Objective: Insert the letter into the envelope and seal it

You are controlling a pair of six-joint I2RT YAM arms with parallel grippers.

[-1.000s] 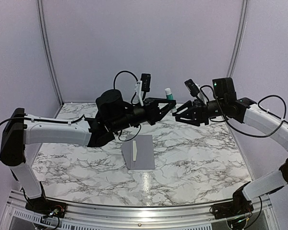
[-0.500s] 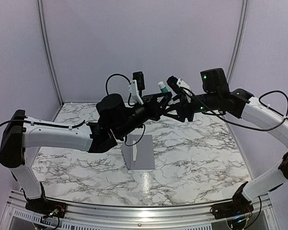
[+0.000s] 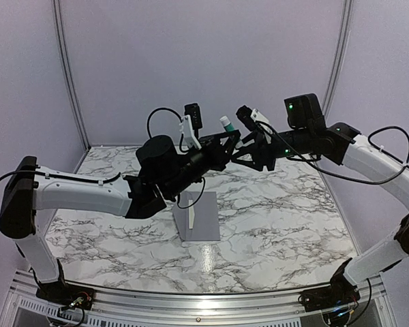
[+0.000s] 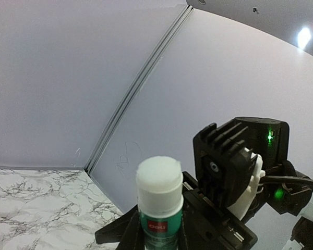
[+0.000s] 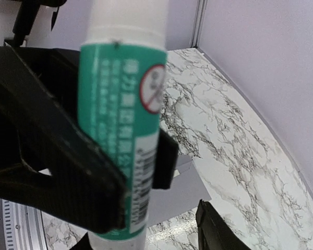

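Note:
A green-and-white glue tube [image 3: 225, 126] is held high in the air above the table. My left gripper [image 3: 226, 141] is shut on its green middle, and its black fingers clamp the tube in the right wrist view [image 5: 122, 130]. In the left wrist view the tube's white end [image 4: 158, 179] points up. My right gripper [image 3: 241, 147] is open, with its fingers [image 5: 213, 229] either side of the tube's lower white end. The grey envelope [image 3: 201, 216] lies flat on the table below and also shows in the right wrist view [image 5: 185, 195]. An off-white strip, the letter [image 3: 191, 215], shows on its left part.
The marble table [image 3: 286, 218] is bounded by purple walls with a metal corner post [image 3: 68, 75] at the back left. A metal rail [image 3: 191, 303] runs along the near edge. Both arms cross above the table's middle.
The left gripper raised the tube up and to the left. The right gripper moved left until its open fingers reached the tube. The envelope did not move.

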